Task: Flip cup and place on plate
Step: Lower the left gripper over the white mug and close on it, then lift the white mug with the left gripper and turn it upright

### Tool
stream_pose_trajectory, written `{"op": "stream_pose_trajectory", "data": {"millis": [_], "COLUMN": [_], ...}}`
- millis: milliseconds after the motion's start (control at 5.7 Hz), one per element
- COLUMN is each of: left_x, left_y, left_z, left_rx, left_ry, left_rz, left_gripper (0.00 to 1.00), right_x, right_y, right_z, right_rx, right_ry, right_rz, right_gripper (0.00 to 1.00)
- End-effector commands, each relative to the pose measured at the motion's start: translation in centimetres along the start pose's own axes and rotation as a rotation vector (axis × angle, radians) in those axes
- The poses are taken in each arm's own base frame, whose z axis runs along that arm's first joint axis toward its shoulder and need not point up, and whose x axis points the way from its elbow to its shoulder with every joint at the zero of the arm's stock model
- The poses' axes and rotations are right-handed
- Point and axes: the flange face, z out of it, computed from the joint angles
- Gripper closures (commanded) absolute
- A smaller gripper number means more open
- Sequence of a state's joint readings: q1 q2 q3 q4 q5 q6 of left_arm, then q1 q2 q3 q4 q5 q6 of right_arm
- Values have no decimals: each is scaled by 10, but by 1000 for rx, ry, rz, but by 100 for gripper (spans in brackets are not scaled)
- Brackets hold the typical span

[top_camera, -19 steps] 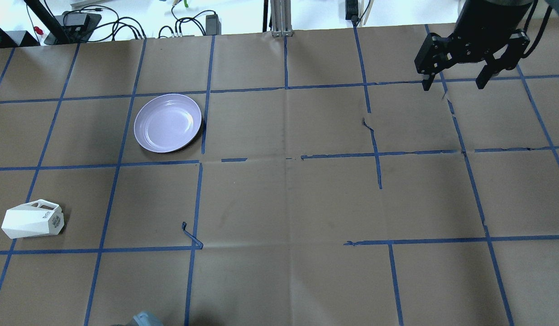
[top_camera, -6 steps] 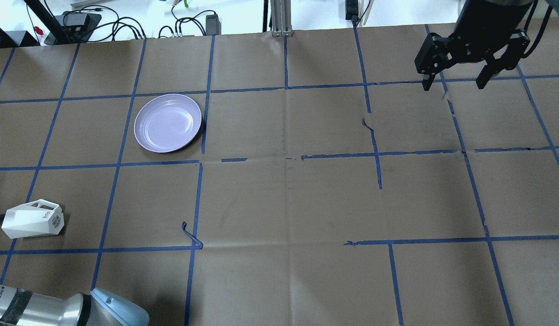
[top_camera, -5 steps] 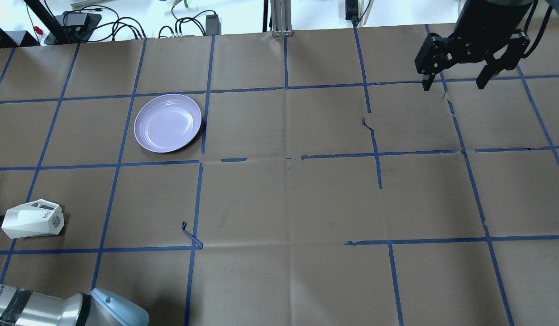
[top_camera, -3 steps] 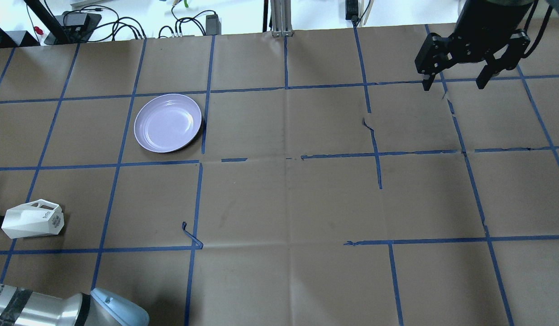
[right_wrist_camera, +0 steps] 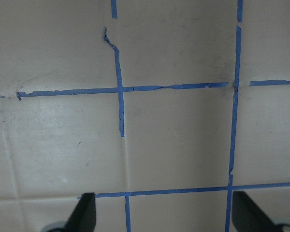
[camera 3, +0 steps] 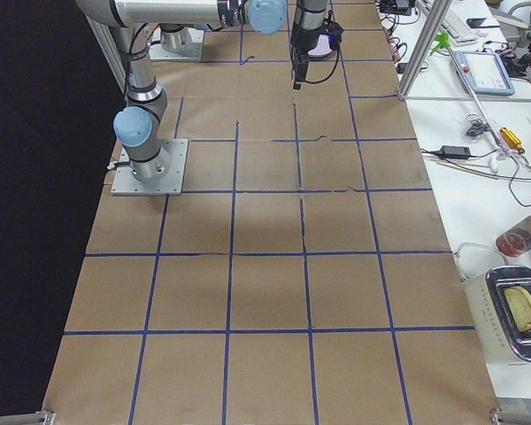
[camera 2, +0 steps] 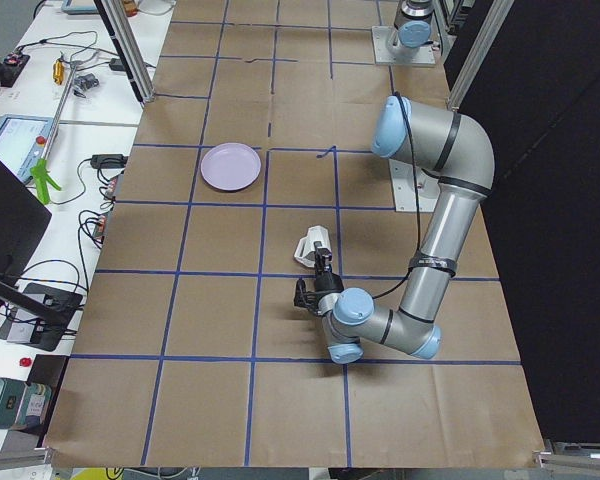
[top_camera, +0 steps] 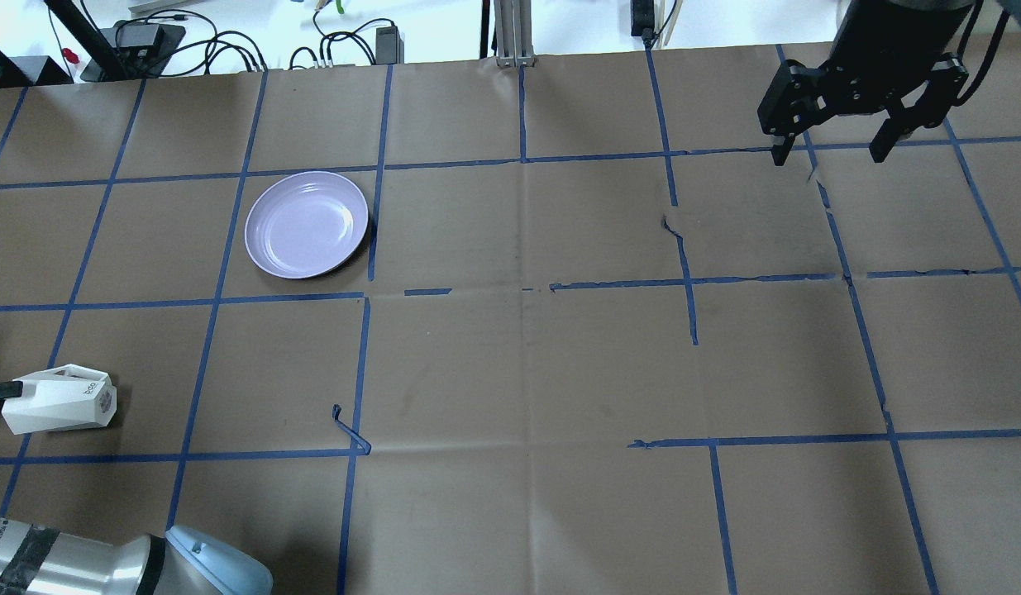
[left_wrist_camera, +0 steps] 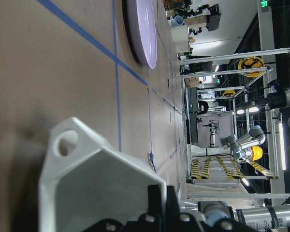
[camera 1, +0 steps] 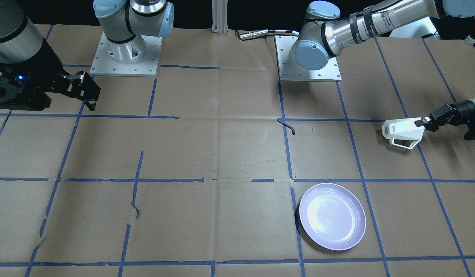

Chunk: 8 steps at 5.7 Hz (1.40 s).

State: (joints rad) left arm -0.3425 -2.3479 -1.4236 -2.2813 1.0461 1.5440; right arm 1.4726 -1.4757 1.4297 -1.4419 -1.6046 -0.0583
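Lying sideways, the cup [camera 1: 400,130], its base print unreadable, seems pinched by left jaws; right jaws gape.

One cup [camera 1: 400,130], one plate [camera 1: 332,216], two arms [camera 1: 375,23] [camera 1: 14,38]

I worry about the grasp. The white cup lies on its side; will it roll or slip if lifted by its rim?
The cup probably will not roll: flat facets rest on the paper. The left gripper seems to pinch only the thin rim wall, so the cup may pivot. It looks rigid, perhaps slippery.
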Motion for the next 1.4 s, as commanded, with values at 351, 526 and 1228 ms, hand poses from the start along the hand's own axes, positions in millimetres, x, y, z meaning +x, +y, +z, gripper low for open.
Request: {"op": "stream_pose_trajectory", "data": {"millis": [351, 526, 1228], "left_x": [124, 204, 375], "left_y": [-21, -29, -135], "left_z": [-14, -10, 142], "left_rx": [52, 56, -7], "left_ry": [-22, -146, -676], "left_rz": [-70, -113, -96], "left_gripper": [100, 100, 100], "right_x": [0, 0, 0], "right_y": [0, 0, 0], "right_z": [0, 0, 0], "right_rx": [0, -2, 0], "right_ry": [0, 0, 0], "right_rz": [0, 0, 0], "right_gripper": [0, 0, 0]}}
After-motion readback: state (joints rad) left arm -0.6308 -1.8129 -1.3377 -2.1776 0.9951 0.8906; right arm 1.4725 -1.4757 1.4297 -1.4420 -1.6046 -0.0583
